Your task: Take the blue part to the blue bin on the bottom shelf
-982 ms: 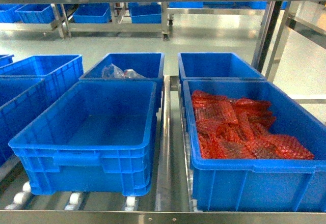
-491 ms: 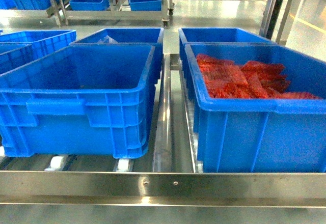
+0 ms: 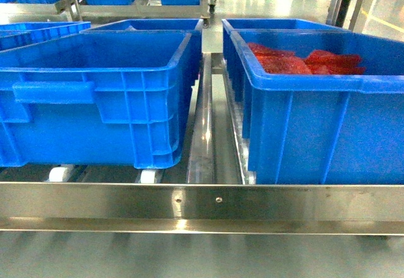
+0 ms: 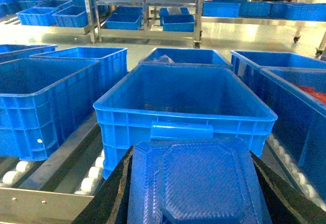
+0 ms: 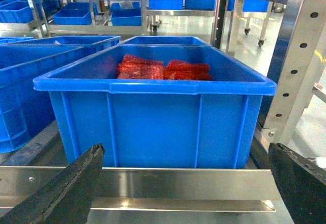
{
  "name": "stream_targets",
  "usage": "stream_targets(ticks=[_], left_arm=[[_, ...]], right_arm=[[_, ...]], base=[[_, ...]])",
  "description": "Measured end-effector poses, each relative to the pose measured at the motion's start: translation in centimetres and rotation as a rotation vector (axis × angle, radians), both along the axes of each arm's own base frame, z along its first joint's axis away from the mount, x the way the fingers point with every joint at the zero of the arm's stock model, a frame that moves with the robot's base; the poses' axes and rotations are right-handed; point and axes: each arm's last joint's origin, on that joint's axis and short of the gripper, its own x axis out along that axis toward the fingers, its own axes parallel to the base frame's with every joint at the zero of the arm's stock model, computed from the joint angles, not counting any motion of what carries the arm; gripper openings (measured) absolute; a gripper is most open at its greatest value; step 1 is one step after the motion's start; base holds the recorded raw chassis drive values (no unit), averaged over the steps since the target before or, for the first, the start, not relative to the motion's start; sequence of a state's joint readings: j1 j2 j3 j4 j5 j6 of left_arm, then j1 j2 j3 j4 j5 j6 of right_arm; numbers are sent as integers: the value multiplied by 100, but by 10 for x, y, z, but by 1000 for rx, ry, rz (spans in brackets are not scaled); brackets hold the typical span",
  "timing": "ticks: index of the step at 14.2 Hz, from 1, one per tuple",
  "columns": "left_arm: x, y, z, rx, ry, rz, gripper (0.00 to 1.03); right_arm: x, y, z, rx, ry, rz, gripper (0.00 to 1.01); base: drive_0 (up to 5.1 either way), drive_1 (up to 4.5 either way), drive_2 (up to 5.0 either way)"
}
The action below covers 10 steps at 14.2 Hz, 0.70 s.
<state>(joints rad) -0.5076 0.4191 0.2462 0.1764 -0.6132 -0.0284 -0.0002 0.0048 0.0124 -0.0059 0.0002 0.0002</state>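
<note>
The blue part, a flat ribbed octagonal tray, fills the bottom of the left wrist view, and my left gripper is shut on it, a black finger along each side. Just beyond it stands an empty blue bin, which is also the front-left bin in the head view. It rests on white rollers of the steel shelf. My right gripper is open and empty, low in front of the shelf rail. Neither gripper shows in the head view.
A blue bin with red mesh bags stands at the front right, and more blue bins sit left and behind. A perforated steel upright rises on the right. A steel divider rail runs between the two front bins.
The head view has sunk from looking down into the bins to nearly level with their sides. The shelf's front rail now sits higher in the picture.
</note>
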Motion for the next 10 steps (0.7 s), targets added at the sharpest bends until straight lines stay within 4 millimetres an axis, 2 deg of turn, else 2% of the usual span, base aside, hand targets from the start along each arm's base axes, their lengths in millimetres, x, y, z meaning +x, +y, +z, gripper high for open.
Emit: stream_targets(ticks=[5,10], left_arm=[[0,0,0,0,0,0,43],[0,0,0,-2,-3,0,43]], right_arm=[[0,0,0,0,0,0,98],[0,0,0,0,-1,0,98]], base=[[0,0,0],[-1,365,-367]])
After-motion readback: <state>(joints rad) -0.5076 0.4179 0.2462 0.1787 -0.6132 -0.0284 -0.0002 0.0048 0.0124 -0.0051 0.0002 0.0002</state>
